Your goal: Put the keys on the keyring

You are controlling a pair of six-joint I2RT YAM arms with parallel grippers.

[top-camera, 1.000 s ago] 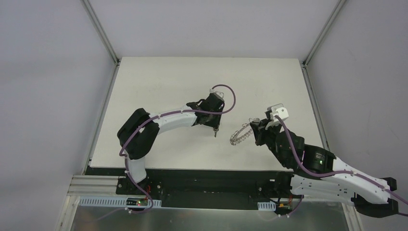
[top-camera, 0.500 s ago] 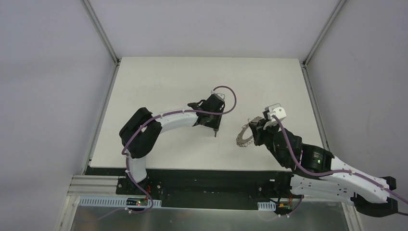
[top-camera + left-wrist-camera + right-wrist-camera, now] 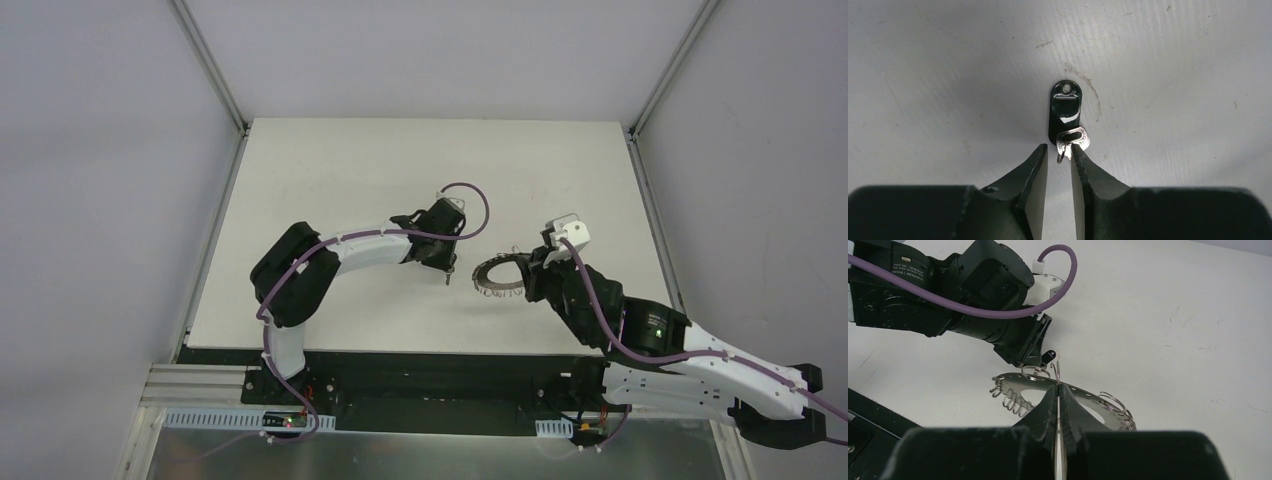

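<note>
White tabletop (image 3: 330, 180), scuffed and faintly scratched, lies under both arms, with pale grey walls (image 3: 100, 200) around it. The left gripper (image 3: 1059, 150) points down at it, its jaws a narrow gap apart. Just past its fingertips lie the keys (image 3: 1064, 107): one small dark tab with a hole at its far end, flat on the table, its pale metal end nearest the gripper. That pale end and a thin wire loop on it sit at the gap between the tips, close against the finger on the right of the wrist view; whether the fingers pinch it I cannot tell. Off to this gripper's side, toward the other arm, the right gripper (image 3: 1058, 390) is closed tight on the near rim of the keyring (image 3: 1010, 384), holding the silvery band roughly level above the table. The ring's far rim, fringed with thin wire loops, reaches out ahead of those fingers toward the left gripper, but well above its tip and the keys, apart from them in the overhead view.
</note>
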